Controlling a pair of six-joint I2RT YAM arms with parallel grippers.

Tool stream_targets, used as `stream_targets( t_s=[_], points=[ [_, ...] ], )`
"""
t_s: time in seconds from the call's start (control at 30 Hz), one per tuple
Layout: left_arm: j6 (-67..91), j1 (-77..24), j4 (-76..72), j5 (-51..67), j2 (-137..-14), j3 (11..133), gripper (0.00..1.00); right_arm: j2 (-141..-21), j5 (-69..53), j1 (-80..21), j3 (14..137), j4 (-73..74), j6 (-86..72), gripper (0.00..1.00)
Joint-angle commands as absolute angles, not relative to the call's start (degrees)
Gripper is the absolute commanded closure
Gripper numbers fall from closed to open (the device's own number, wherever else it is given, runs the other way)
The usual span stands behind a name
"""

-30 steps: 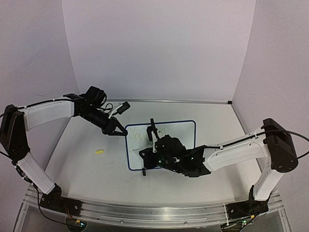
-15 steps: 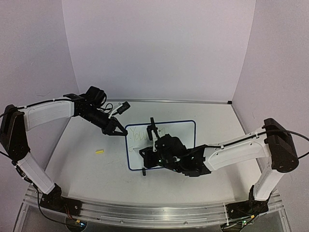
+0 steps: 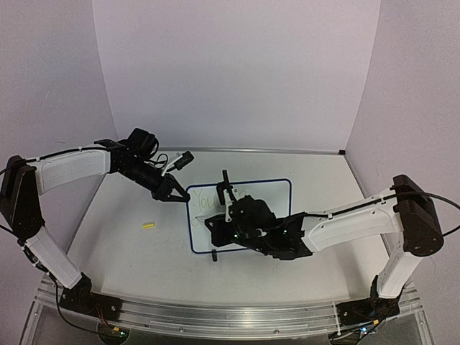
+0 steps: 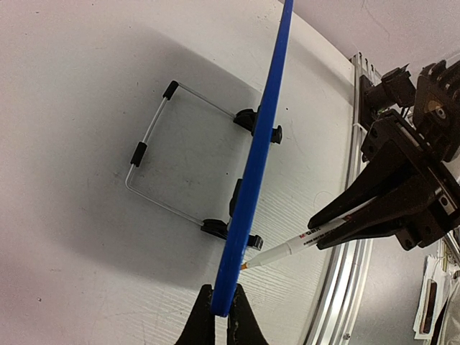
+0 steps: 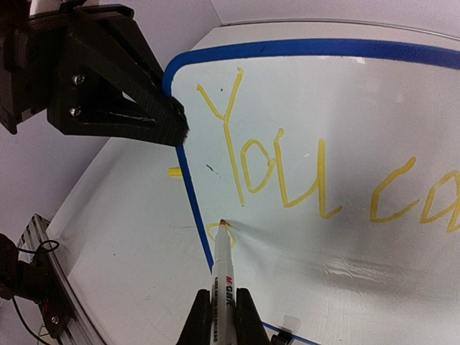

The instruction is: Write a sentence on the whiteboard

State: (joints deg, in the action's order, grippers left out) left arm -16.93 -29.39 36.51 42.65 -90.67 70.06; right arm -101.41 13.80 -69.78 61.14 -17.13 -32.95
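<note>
The whiteboard [image 3: 273, 194] stands on the table, blue-framed; the left wrist view shows it edge-on [image 4: 260, 158]. Yellow words "You" [image 5: 266, 162] and the start of "ca" at the right edge make the sentence's top line. A small yellow loop [image 5: 210, 231] begins a second line by the left frame. My left gripper [image 3: 176, 195] is shut on the board's corner [image 4: 215, 309]. My right gripper [image 5: 222, 316] is shut on a white marker [image 5: 222, 280], whose tip touches the board at the loop. The marker also shows in the left wrist view [image 4: 302, 241].
A yellow marker cap [image 3: 148, 225] lies on the table left of the board. A wire stand [image 4: 154, 165] props the board from behind. An aluminium rail [image 3: 215, 316] runs along the near edge. Purple walls close in the back and sides.
My right gripper has shifted slightly left and away with the marker. My left arm and the board have not moved.
</note>
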Motion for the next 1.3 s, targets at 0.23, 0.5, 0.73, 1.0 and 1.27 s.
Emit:
stream_targets(
  t_s=[0.23,0.5,0.73,1.0,1.27],
  points=[
    [-18.2,-29.5,38.1,37.8,-90.9,70.5,1.00,-97.2,13.1,-69.3,58.1,-20.7,-32.0,1.00],
    [-18.1,-29.5,38.1,37.7,-91.0,70.5,1.00,-99.3,14.2,-69.3,59.6,-19.2,-32.3,1.00],
    [-18.1,-29.5,38.2,37.6,-91.2,70.5,1.00,-100.4,15.6,-69.3,60.8,-17.2,-32.6,1.00],
    [-18.1,-29.5,38.2,37.6,-91.3,70.5,1.00,-99.9,16.4,-69.3,59.8,-15.3,-33.9,1.00],
    [-18.2,-29.6,38.2,37.4,-91.2,70.5,1.00,-100.1,14.5,-69.3,57.9,-14.1,-36.4,1.00]
  ],
)
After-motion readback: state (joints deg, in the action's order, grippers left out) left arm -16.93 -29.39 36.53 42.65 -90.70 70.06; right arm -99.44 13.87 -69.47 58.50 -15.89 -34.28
